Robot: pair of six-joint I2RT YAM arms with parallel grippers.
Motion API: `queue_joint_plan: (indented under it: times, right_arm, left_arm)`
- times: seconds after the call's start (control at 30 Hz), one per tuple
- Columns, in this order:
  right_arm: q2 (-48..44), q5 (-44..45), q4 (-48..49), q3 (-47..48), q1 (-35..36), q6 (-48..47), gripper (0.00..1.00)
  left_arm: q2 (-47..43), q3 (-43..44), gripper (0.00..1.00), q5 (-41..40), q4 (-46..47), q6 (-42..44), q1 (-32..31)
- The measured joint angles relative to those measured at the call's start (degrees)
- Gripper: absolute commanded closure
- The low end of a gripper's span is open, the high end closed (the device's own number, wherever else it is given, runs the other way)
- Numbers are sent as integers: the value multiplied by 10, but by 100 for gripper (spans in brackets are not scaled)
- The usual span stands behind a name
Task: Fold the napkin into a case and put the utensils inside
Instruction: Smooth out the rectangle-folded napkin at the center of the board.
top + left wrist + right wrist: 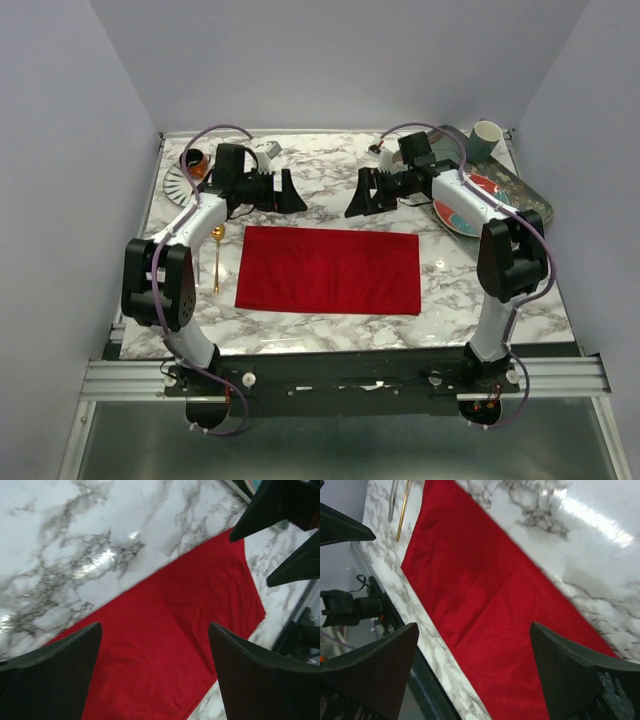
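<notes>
Hovering over the far edge of the napkin (328, 270), both grippers are wide apart and hold nothing. Left gripper (290, 195) sits above the far-left part of the cloth, fingers pointing in toward the middle. Right gripper (360, 197) mirrors it on the far-right side, facing the left one, with a gap of bare table (325, 165) between them. Neither touches the cloth as far as the top view shows.

Napkin lies flat in the middle of the marble table as a wide red rectangle, long side running left to right, edges fairly straight. Right wrist view shows a faint crease across it. Left wrist view shows red cloth between its own spread fingers (55, 675), with the right gripper's dark fingers at the top right corner.

Gold spoon (216, 255) lies on the table just left of the napkin, bowl toward the far side, not touching the cloth. Silver fork (393, 500) lies just beside the spoon, on the side away from the napkin, only partly in the right wrist view. Patterned plate (455, 215) sits at the right, partly under the right arm.
</notes>
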Motion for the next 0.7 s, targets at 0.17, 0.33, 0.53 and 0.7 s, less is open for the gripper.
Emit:
queue_joint_plan:
  times: [0.17, 0.33, 0.53, 0.7]
  right_arm:
    - [39, -71, 43, -42, 0, 53, 0]
    - [92, -112, 82, -42, -1, 85, 0]
    - [151, -151, 118, -42, -12, 118, 0]
    - [186, -184, 139, -47, -35, 142, 0]
  left_arm:
    - [63, -41, 1, 82, 80, -91, -4]
    - [127, -49, 1, 124, 137, -146, -5]
    - [181, -49, 1, 155, 194, -191, 1]
    - [223, -47, 1, 174, 223, -213, 19]
